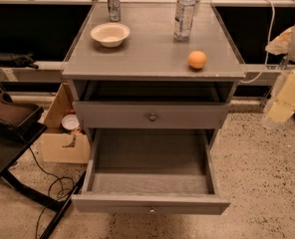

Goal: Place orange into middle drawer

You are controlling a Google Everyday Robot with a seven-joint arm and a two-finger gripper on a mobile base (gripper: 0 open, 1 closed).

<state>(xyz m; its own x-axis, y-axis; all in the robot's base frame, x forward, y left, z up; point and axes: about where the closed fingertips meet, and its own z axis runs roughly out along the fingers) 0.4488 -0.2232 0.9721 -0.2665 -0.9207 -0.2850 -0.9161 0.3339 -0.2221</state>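
From the camera view I see the orange (197, 59) sitting on the gray cabinet's worktop (152, 59) near its front right corner. A cream bowl (110, 34) sits toward the back left and a water bottle (184, 14) toward the back right. Below, the middle drawer (150, 203) is pulled out. My gripper (281, 108) hangs beyond the worktop's right edge, apart from the orange. It is wide open.
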